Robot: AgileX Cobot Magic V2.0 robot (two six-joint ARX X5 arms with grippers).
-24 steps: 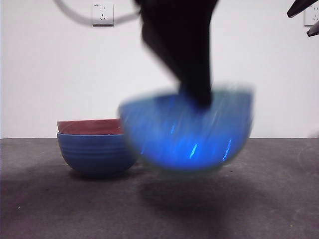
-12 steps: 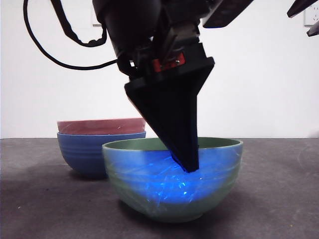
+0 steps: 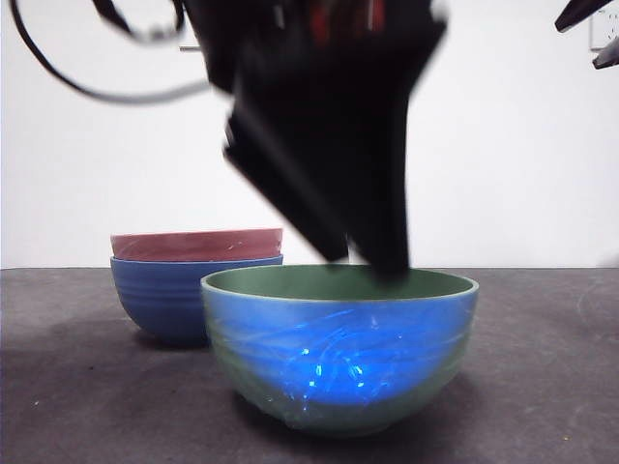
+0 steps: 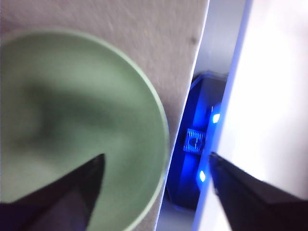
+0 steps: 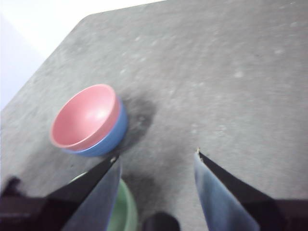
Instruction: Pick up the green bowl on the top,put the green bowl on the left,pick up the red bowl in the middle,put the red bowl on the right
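Your left tool [image 4: 154, 168] is hanging spread over the green bowl's [image 3: 338, 348] rim; the red bowl [image 5: 85, 117] is sitting ahead of your spread right tool [image 5: 156, 161].

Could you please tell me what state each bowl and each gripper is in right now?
green bowl: upright on the table, released, apart from the stack.
red bowl: nested upright in the blue bowl, untouched.
blue bowl: upright on the table, holding the red bowl.
left gripper: open, straddling the green bowl's rim, gripping nothing.
right gripper: open, empty, above the table.
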